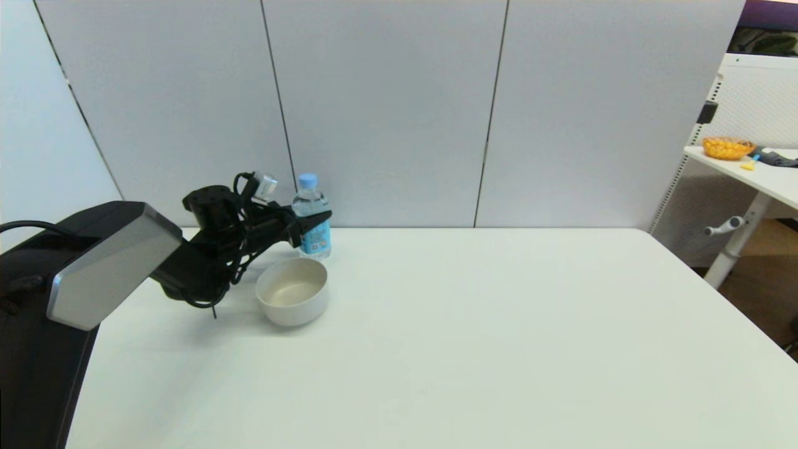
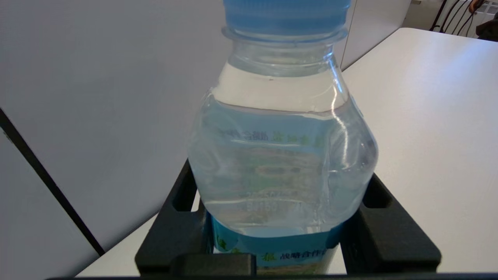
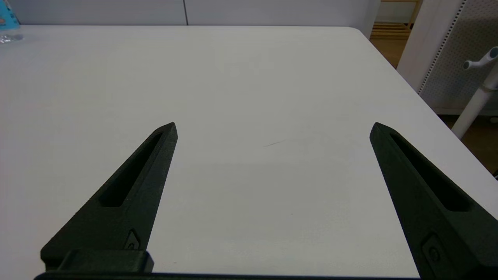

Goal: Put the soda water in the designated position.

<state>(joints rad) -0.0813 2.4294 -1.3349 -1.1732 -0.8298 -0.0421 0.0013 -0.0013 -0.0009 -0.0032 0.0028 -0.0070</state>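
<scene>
The soda water [image 1: 311, 215] is a clear bottle with a light-blue cap and blue label. It stands upright at the table's far left, close to the wall panels and just behind the beige bowl [image 1: 292, 299]. My left gripper [image 1: 317, 222] is shut on it at label height. In the left wrist view the bottle [image 2: 280, 155] fills the space between the two black fingers [image 2: 179, 217], which press on both its sides. My right gripper [image 3: 272, 128] hangs open over bare table, nothing between its fingers. No mark for the designated position shows on the white tabletop [image 1: 467, 324].
The bowl sits right in front of the bottle, beside my left gripper. Grey wall panels [image 1: 386, 112] close off the table's far edge. A second white table with an orange dish [image 1: 727, 148] stands off to the right, past the table's right edge.
</scene>
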